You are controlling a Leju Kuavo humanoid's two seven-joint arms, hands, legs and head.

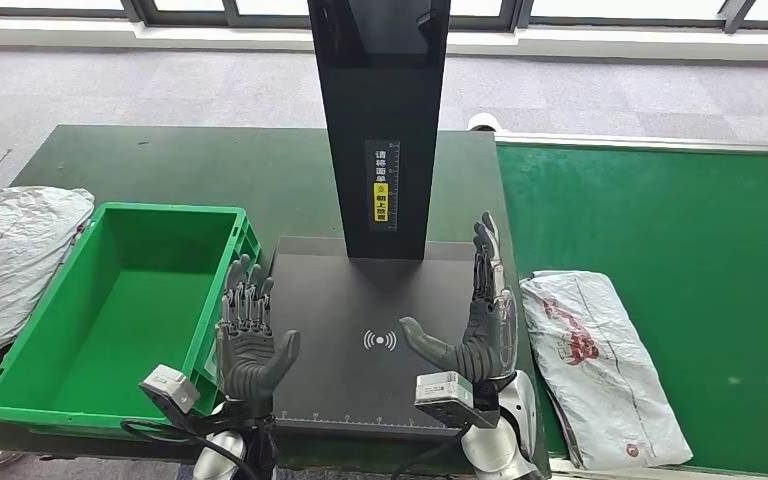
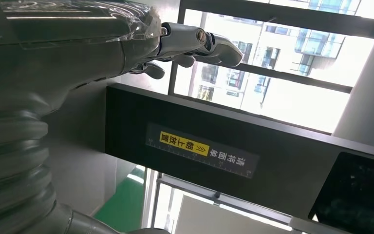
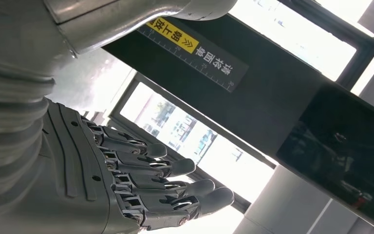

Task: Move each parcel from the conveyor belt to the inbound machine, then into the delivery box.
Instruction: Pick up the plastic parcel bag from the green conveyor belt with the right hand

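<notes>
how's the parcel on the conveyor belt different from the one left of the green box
The parcel on the belt lies flat and stretched out lengthwise; the parcel left of the box looks bunched and crumpled. The first rests on the green conveyor belt, the second on the dark table, partly cut off by the picture's edge. Both are whitish plastic bags with red print.
</notes>
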